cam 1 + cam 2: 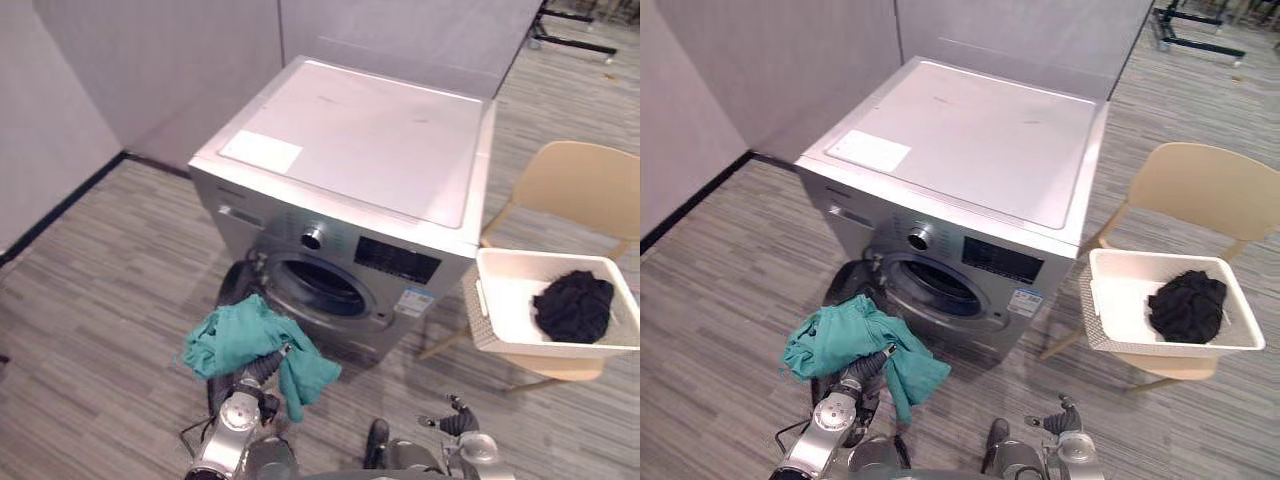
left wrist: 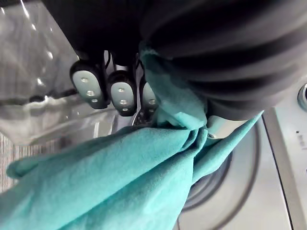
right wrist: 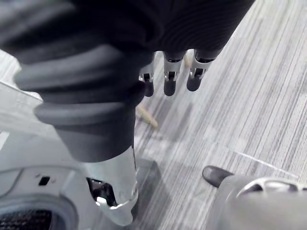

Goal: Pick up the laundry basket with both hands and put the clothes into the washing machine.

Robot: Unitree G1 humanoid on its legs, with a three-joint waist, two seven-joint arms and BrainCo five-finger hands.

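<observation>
My left hand [image 1: 262,368] is shut on a teal garment [image 1: 245,340], which hangs bunched just in front of the washing machine [image 1: 360,140]. In the left wrist view the cloth [image 2: 120,182] is pinched between the fingers [image 2: 120,93] and the thumb. The machine's round opening [image 1: 320,287] is uncovered, with its dark door [image 1: 233,285] swung out to the left. A white laundry basket [image 1: 500,325] holding a black garment [image 1: 574,305] rests on a beige chair [image 1: 585,185] to the right. My right hand [image 1: 455,415] hangs low and open, holding nothing.
Grey partition walls [image 1: 150,60] stand behind and to the left of the machine. Striped grey flooring [image 1: 90,300] lies all around it. The chair with the basket stands close to the machine's right side.
</observation>
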